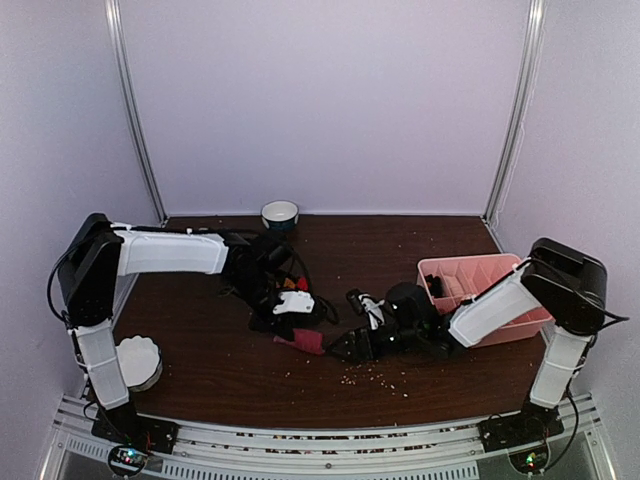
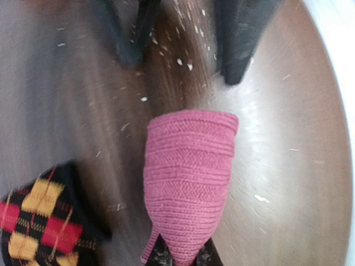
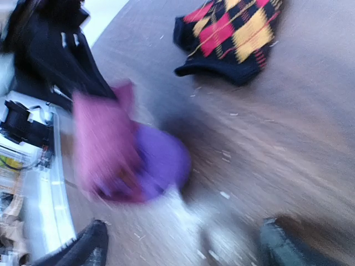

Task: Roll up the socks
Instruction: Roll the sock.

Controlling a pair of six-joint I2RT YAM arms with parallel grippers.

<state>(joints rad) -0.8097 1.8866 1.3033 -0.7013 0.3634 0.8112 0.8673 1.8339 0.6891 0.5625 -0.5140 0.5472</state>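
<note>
Where your left fingers (image 2: 162, 258) come together at the bottom of the left wrist view, they are pinched tight on one end of the magenta sock (image 2: 188, 183). Its ribbed body stretches away from them over the brown surface (image 2: 288, 166). Your right fingers (image 1: 352, 347) stand spread wide with nothing between them, their dark tips just beyond the sock's far end. From above, that sock sits near the middle of the surface, between your two arms. The argyle sock (image 3: 233, 33), black with red and yellow diamonds, lies just beside it, held by neither arm. The right wrist view is blurred, though it shows a purple patch on the magenta sock. Pale crumbs dot the surface, and a pink bin (image 1: 470, 262) sits at the right side.
</note>
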